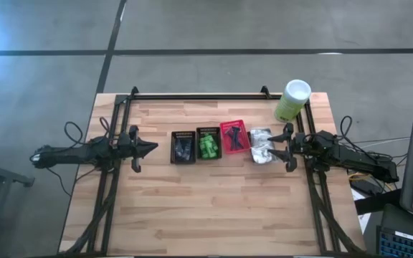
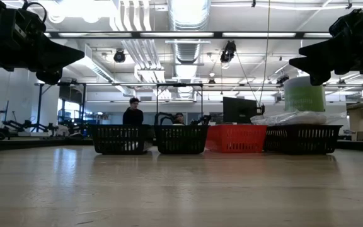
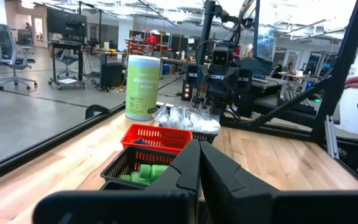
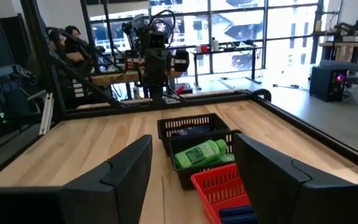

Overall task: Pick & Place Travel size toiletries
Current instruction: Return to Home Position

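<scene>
Bright ceiling lights [image 2: 190,12] glare across the low view, and the table [image 2: 169,189] shows a soft sheen.

The wooden tabletop [image 1: 214,208] bears a row between left jaws and right jaws: first black basket [image 2: 120,140], second black basket [image 2: 181,140], red basket [image 2: 237,139], third black basket [image 2: 301,140]; green canister [image 1: 292,100] near the right jaws.

Only lettering in view sat on the pale-green canister [image 3: 143,87] w/ the white lid, at a corner of the surface [image 1: 214,208]: approx. two lines of pale print across its label in the left wrist view, reading "disinfecting wipes". In the low view the same label showed just a faint light band, not legible. A green bottle [image 4: 199,154] lay in a black basket [image 4: 184,175]; any print on it was unreadable. No brands, nos. or signs could be made out elsewhere.
</scene>
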